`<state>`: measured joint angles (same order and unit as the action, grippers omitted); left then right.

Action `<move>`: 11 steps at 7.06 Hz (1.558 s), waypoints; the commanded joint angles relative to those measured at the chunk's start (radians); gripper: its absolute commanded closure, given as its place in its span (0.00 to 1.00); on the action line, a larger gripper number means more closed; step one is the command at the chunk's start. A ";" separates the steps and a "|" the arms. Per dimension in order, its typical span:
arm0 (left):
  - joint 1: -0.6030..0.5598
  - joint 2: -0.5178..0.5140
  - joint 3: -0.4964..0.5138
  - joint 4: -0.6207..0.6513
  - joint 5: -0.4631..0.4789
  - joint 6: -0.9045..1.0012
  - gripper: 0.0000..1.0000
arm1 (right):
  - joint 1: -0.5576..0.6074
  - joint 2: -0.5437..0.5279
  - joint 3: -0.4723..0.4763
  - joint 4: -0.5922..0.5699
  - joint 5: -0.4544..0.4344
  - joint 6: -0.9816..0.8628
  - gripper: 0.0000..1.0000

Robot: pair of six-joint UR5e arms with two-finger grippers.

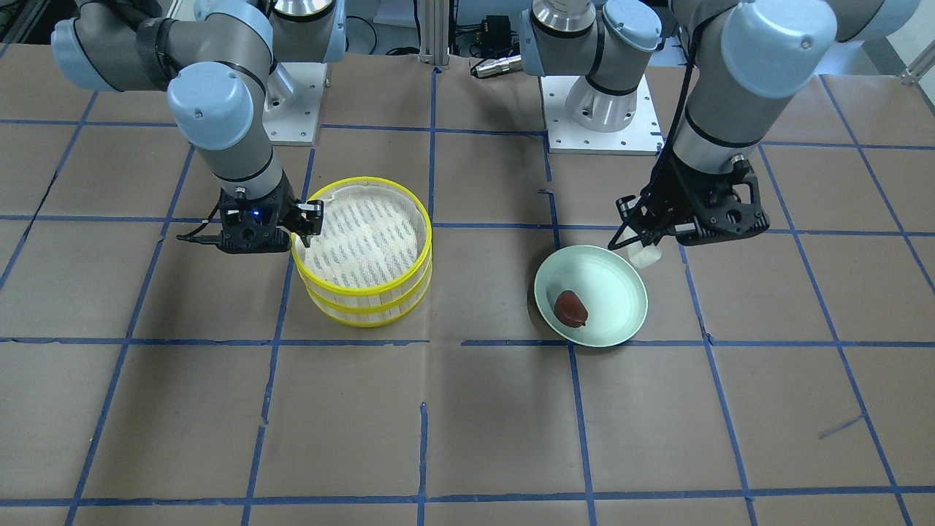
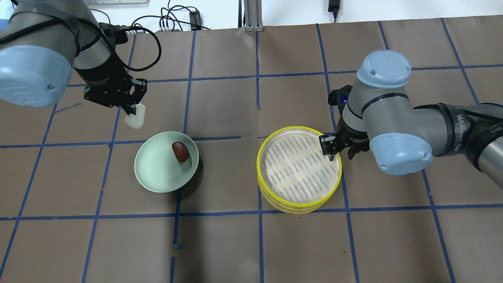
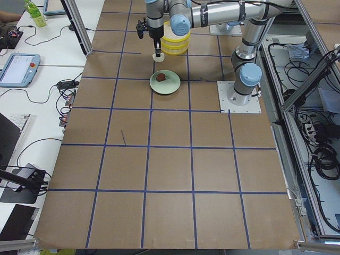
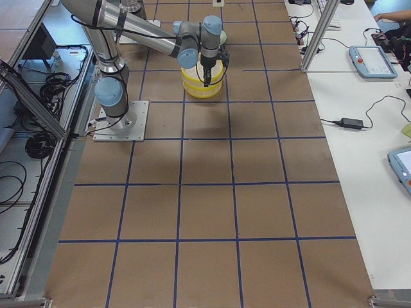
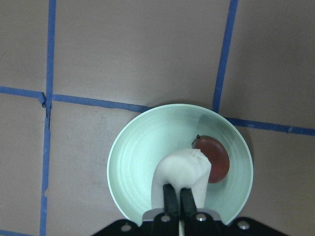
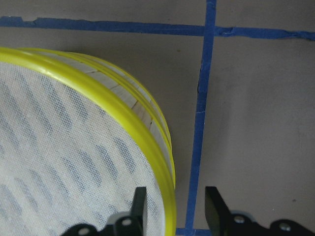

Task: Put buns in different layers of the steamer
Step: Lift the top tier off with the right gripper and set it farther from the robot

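Overhead, the lumpy white bun [image 2: 135,118] is pinched aloft by the closed-in fingers of the left gripper [image 2: 133,111] near the smooth green plate [image 2: 153,179] where the glossy reddish-brown bun [image 2: 180,151] is seen lying, and on the right wrist view the steamer [image 6: 98,93], yellow-rimmed with a white mesh liner [image 6: 59,162], is straddled at its rim by the parted fingers of the right gripper [image 6: 176,209].

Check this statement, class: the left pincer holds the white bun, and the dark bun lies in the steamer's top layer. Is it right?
Not quite. The left pincer does hold the white bun, but the dark bun lies on the green plate, not in the steamer's top layer. The overhead view shows this.
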<state>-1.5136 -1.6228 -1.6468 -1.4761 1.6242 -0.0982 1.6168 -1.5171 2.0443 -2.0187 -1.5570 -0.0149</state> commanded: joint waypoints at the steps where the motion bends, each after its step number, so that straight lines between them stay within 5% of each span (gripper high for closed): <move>1: -0.046 0.035 0.032 -0.041 0.000 -0.035 1.00 | 0.000 0.001 -0.001 0.000 0.000 -0.002 0.82; 6: -0.154 -0.014 0.013 0.061 -0.080 -0.164 1.00 | -0.020 -0.029 -0.036 0.023 -0.052 -0.014 0.83; 9: -0.282 -0.089 -0.011 0.187 -0.086 -0.361 0.99 | -0.249 -0.031 -0.218 0.291 -0.051 -0.144 0.83; 11: -0.392 -0.184 -0.010 0.343 -0.084 -0.605 0.99 | -0.337 -0.025 -0.251 0.328 -0.061 -0.235 0.87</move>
<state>-1.8360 -1.7527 -1.6563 -1.2274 1.5392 -0.5510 1.3366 -1.5448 1.8138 -1.7214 -1.6130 -0.2009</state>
